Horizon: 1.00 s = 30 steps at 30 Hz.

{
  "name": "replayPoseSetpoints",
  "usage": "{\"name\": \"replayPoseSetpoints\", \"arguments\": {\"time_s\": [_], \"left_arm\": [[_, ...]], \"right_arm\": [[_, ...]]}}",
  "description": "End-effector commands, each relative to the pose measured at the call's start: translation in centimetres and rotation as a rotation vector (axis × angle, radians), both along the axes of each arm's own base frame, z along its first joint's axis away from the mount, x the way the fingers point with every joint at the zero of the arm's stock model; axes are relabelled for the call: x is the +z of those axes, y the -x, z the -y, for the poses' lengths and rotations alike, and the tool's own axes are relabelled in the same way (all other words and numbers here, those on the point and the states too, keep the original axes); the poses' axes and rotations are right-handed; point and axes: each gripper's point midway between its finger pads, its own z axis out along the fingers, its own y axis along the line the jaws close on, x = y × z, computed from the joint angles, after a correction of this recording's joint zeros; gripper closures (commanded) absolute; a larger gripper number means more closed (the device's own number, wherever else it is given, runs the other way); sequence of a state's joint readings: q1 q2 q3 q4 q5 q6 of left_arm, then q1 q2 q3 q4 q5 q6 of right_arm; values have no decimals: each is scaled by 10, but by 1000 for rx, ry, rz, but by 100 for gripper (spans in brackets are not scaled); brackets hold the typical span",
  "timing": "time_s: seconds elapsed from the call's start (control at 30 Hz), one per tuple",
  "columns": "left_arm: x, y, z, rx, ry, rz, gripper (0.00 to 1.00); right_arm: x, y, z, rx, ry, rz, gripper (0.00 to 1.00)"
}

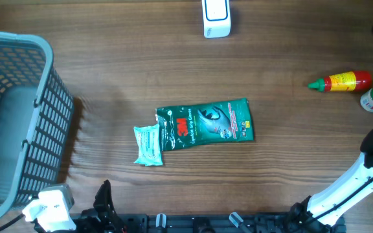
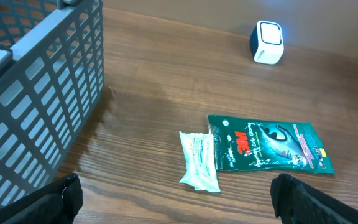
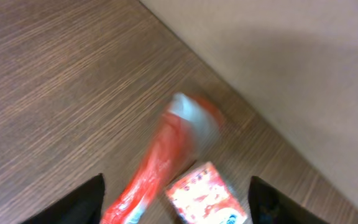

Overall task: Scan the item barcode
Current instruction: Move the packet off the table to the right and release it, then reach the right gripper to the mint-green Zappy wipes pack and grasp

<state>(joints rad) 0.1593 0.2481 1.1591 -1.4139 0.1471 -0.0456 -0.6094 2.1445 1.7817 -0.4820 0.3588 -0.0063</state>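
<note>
At centre frame overhead, green glove packet [image 1: 206,122] lies unscanned, well apart from scanner [image 1: 216,18] at top edge. Left wrist: left gripper [image 2: 179,196] gapes, empty. Right wrist: right gripper [image 3: 178,186] spread over blurred red bottle [image 3: 160,168]. Next, likely: reach right arm toward scanner.

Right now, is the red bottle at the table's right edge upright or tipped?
Tipped: the red bottle lies on its side on the table, green nozzle pointing left in the overhead view.

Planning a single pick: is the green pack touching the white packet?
Touching. Overhead shows the white packet meeting the green pack edge to edge, no gap.
</note>
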Motion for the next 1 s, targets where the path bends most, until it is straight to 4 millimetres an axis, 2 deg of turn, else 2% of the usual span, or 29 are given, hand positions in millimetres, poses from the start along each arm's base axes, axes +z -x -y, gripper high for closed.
{"name": "replayPoseSetpoints", "arguments": {"time_s": [0.0, 0.03, 0.13, 0.2, 0.23, 0.27, 0.33, 0.37, 0.43, 0.53, 0.6, 0.63, 0.73, 0.77, 0.8, 0.83, 0.87, 0.9, 0.97], "left_arm": [[0, 0, 1, -1, 3, 2, 0], [0, 0, 1, -1, 3, 2, 0], [0, 0, 1, -1, 3, 2, 0], [0, 0, 1, -1, 3, 2, 0], [0, 0, 1, -1, 3, 2, 0], [0, 0, 1, -1, 3, 2, 0], [0, 0, 1, -1, 3, 2, 0], [0, 0, 1, -1, 3, 2, 0], [0, 0, 1, -1, 3, 2, 0], [0, 0, 1, -1, 3, 2, 0], [0, 0, 1, -1, 3, 2, 0], [0, 0, 1, -1, 3, 2, 0], [0, 0, 1, -2, 3, 2, 0], [0, 0, 1, -1, 3, 2, 0], [0, 0, 1, -1, 3, 2, 0], [0, 0, 1, -1, 3, 2, 0], [0, 0, 1, -1, 3, 2, 0], [0, 0, 1, -1, 3, 2, 0], [0, 0, 1, -2, 3, 2, 0]], "right_arm": [[-2, 0, -12, -34, -66, 47, 15], [7, 1, -13, -37, -63, 60, 2], [56, -4, -28, -36, -64, 185, 0], [96, -17, -57, 45, -104, 303, 0], [122, -26, -82, 106, -153, 386, 0], [147, -35, -117, 202, -229, 463, 0], [184, -45, -187, 387, -362, 555, 0], [195, -47, -215, 462, -398, 568, 0], [208, -47, -300, 645, -497, 544, 0], [199, -45, -383, 748, -612, 475, 0], [183, -39, -440, 773, -724, 406, 0], [163, -26, -498, 775, -866, 314, 0], [132, 1, -575, 828, -1026, 142, 0], [116, 19, -606, 876, -1067, 49, 0], [83, 49, -651, 955, -1064, -113, 1], [65, 63, -674, 1026, -1032, -185, 1], [32, 85, -702, 1074, -961, -288, 1], [19, 93, -710, 1078, -935, -327, 5], [-16, 122, -732, 1065, -875, -440, 11]]}}
